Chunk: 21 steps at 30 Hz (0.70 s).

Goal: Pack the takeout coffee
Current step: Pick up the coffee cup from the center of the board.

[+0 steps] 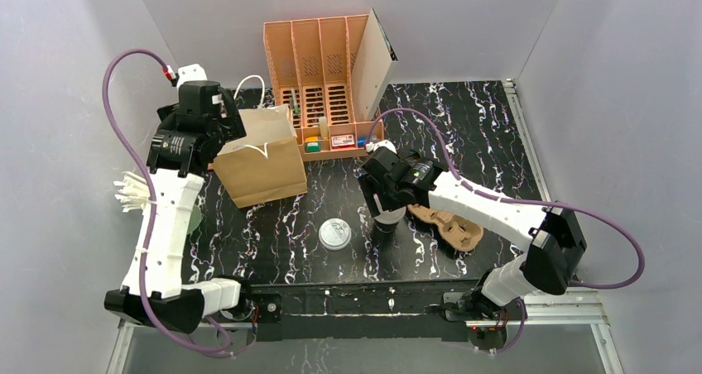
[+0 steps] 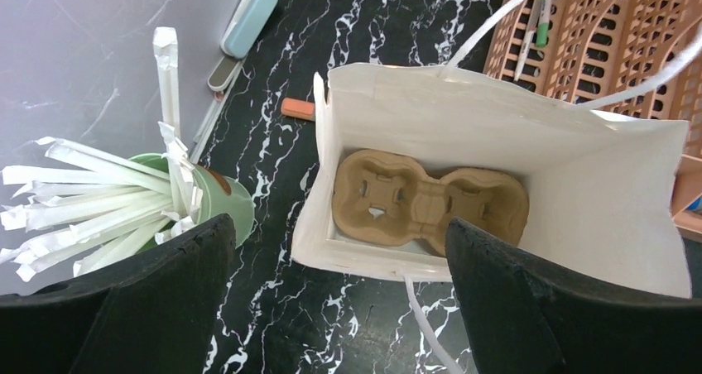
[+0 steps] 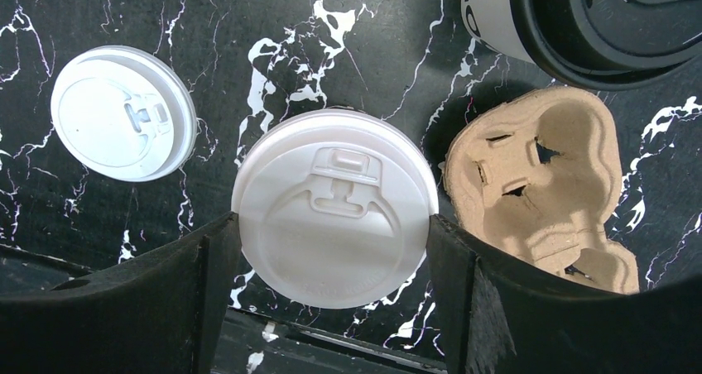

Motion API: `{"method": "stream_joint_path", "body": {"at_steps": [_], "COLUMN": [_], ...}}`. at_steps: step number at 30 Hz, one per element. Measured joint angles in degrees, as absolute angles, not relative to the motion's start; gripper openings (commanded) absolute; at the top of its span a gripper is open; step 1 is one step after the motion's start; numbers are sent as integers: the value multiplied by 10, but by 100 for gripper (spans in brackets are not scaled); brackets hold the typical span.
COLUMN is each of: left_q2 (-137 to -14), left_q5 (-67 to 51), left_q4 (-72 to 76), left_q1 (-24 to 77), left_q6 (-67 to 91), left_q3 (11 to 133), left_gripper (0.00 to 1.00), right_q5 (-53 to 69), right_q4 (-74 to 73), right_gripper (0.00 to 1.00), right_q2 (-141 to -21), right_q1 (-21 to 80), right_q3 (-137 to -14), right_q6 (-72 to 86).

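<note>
The takeout coffee (image 3: pixel 490 14), a white paper cup under a black lid (image 3: pixel 596 35), stands at the top right of the right wrist view, beyond my fingers; the right arm hides it in the top view. My right gripper (image 3: pixel 333 227) (image 1: pixel 386 215) is shut on a white round lid (image 3: pixel 331 200), both fingers pressing its rim, and the lid is off the table. My left gripper (image 2: pixel 339 308) (image 1: pixel 199 130) hangs open over the near rim of the brown paper bag (image 2: pixel 497 109) (image 1: pixel 261 165), holding nothing. A cardboard cup carrier (image 2: pixel 430 204) lies in the bag's bottom.
A second white lid (image 3: pixel 124 113) (image 1: pixel 334 234) lies flat on the black marble table. Another cardboard carrier (image 3: pixel 546 184) (image 1: pixel 451 227) sits right of the gripper. A green cup of wrapped straws (image 2: pixel 207 200) (image 1: pixel 137 194) stands left of the bag. An orange organiser (image 1: pixel 323 84) is behind.
</note>
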<state>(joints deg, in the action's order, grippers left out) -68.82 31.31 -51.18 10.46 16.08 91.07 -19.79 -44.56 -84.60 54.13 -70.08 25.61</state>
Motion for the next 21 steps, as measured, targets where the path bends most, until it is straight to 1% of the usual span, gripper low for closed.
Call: {"method": "stream_joint_path", "body": {"at_steps": [3,8,12,15,16,18,21], "left_q2": [-706,-732,-761,-775,-778,-780,-780], "left_q5": [289,251,227,222,220,213,202], "left_q4": [-515,-512,-504,-500,-498,-493,-486], "left_q1": [83,41,8,3,3,-2,-13], "left_q6": [164,165,165,164,165,165,167], "left_q3": [912,896,881,875,873,869,861], "left_gripper": [90,82,81,76,73,62,38], "right_q5": [-199,-201,-201,-200,-201,-201,-203], "right_q4": [-446,-445,-445,-444,-444,-444,-444], "right_gripper": [79,78,77,77,77,77,76], "right_q2": [-846,-846,-846,-843,-841,-836,-832], "right_q1": [541,541,541,541,541,541,541], "right_q3": [-701,-701,-701,-701,-701,-701,-701], "right_q6": [255,253,253,253,253,253,253]}}
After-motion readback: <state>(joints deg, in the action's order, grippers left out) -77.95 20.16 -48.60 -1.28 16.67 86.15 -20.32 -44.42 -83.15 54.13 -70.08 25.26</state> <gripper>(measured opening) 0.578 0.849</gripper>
